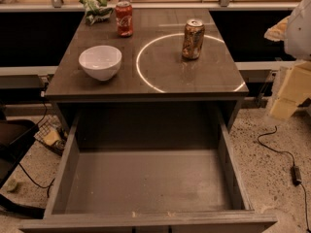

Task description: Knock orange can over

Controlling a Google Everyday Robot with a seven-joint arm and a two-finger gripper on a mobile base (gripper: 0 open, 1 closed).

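Observation:
The orange can (193,39) stands upright on the dark table top (146,81), right of the middle, inside a bright ring of reflected light. It is golden-brown with pale mottling and a silver top. My gripper (287,97) shows as pale yellow blocks at the right edge of the view, beside the table's right side. It is lower in the view than the can, well apart from it, and holds nothing that I can see.
A red cola can (124,18) stands at the back of the table, with a crumpled green bag (96,6) to its left. A white bowl (100,62) sits at the left. An empty drawer (146,178) is pulled open below. Cables (279,152) lie on the floor.

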